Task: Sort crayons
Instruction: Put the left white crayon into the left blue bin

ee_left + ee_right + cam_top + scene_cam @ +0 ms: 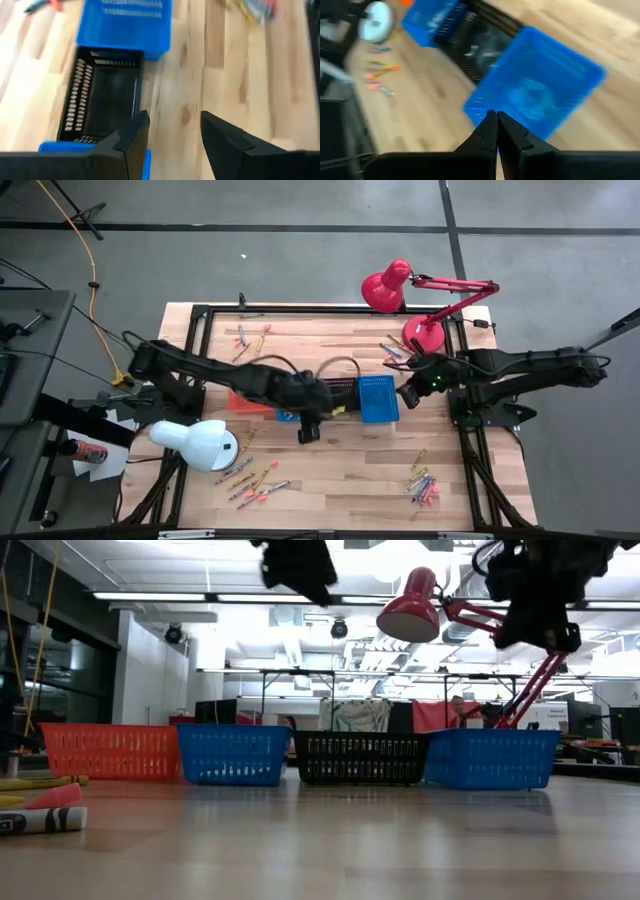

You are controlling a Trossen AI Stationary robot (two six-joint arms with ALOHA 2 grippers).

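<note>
Writing or brand marks: none can be read on any item.

Crayons lie in four loose groups on the wooden table (pixel 330 480). One group (pixel 252 476) sits at the near edge beside the white lamp (pixel 195 444); its sticks mostly run along a slant, from near-left to far-right. A second group (pixel 422 485) lies at the near right corner, tightly heaped, with axes mixed. A third (pixel 250 338) lies at the far left, and a fourth (pixel 393 348) at the far right by the base of the red lamp (pixel 400 295); their directions cannot be made out.

Four mesh baskets stand in a row at mid-table: orange basket (pixel 110 751), small blue basket (pixel 232 753), black basket (pixel 360 757), large blue basket (pixel 490 758).

Left gripper (pixel 172 135) hangs above the table just in front of the black basket, fingers parted with bare wood showing between them, nothing held. Right gripper (pixel 496 131) hovers at the right side of the large blue basket, fingers pressed together, nothing between them.
</note>
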